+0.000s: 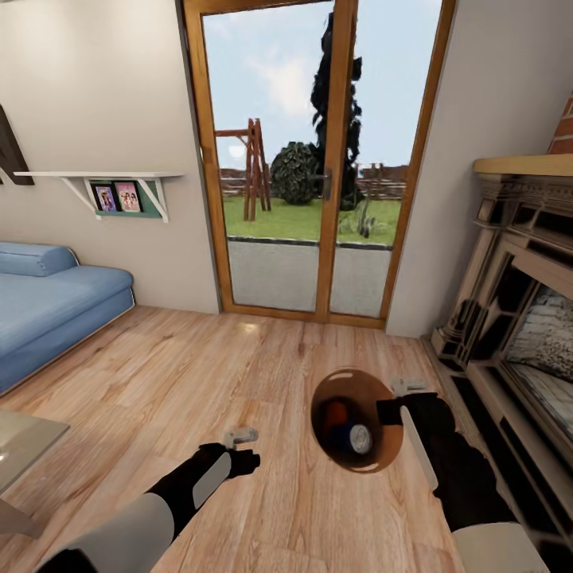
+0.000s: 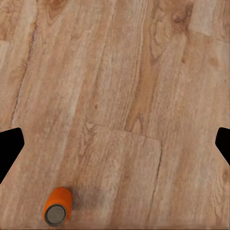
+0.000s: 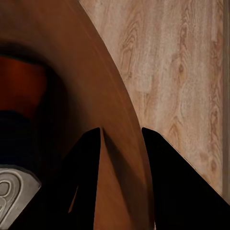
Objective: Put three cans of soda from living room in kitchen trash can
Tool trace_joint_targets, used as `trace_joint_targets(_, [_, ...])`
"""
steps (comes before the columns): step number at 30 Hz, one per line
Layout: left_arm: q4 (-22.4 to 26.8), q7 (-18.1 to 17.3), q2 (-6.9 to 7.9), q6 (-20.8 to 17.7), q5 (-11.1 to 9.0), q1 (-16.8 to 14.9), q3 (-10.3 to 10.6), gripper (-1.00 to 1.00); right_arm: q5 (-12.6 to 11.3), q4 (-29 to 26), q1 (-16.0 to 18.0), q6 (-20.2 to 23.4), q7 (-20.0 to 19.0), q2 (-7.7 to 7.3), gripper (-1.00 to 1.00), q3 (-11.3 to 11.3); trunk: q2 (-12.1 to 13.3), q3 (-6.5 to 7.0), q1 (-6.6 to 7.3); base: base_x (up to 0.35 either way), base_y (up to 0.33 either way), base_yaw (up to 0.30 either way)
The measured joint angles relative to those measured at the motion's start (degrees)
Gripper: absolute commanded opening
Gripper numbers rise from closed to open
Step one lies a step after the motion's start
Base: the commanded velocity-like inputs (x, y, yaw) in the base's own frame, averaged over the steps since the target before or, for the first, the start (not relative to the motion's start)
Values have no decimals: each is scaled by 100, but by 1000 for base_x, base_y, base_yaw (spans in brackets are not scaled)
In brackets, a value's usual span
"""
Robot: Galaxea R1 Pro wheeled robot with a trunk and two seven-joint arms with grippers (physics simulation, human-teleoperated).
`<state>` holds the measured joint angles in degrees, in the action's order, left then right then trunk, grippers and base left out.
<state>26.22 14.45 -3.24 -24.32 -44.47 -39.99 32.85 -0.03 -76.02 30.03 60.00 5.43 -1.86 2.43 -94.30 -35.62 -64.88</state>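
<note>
The tash can (image 1: 356,420) hangs above the warm plank floor (image 1: 239,374) of the living room, just beside the fireplace (image 1: 509,318) and in front of the glass doors (image 1: 318,159). The right gripper (image 1: 395,408) is clamped on its rim, one finger (image 3: 81,182) inside the glossy brown wall and the other (image 3: 177,182) outside. Inside the bucket lie the reddish can (image 1: 335,414) and the blue can (image 1: 355,437), silvery top showing. The orange can (image 2: 58,206) stands upright on the floor, seen from the left wrist camera, so the collecting step looks two-thirds done. The left gripper (image 1: 242,438) hovers over the boards on the bucket's sofa side, fingers spread wide and holding nothing. The next move probably calls for lowering that open gripper over the orange can, closing across its body, then carrying it above the bucket's mouth; being upright, it may tip over if nudged.
</note>
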Motion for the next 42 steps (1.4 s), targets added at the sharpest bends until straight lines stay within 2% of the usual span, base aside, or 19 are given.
trace_joint_targets(4, [-2, 10, -91, -212, -10, 0, -8, 100, 19, 546, 3, 0, 3, 1, -100, -4, 0, 0, 0, 0, 0, 0])
trace_joint_targets(10, [-8, 13, -164, -290, -10, 0, -13, 100, 4, 728, 10, 0, 0, -5, -100, -12, 0, 0, 0, 0, 0, 0])
trace_joint_targets(19, [-9, 22, -176, -301, -10, 0, -13, 100, 4, 788, 12, 0, 0, -7, -100, -2, 0, 0, 0, 0, 0, 0])
trace_joint_targets(25, [-6, 28, -177, -301, -9, 0, -16, 100, 26, 1255, 16, 0, -2, -3, -100, -7, 0, 0, 0, 0, 0, 0])
trace_joint_targets(30, [-7, 92, -177, -302, -9, 0, -16, 100, 27, 1421, 16, 0, -5, -30, -100, -32, 0, 0, 0, 0, 0, 0])
trace_joint_targets(42, [-2, 237, -177, -302, -8, 0, -10, 100, 43, 1499, 18, 0, 1, -26, -100, -41, 0, 0, 0, 0, 0, 0])
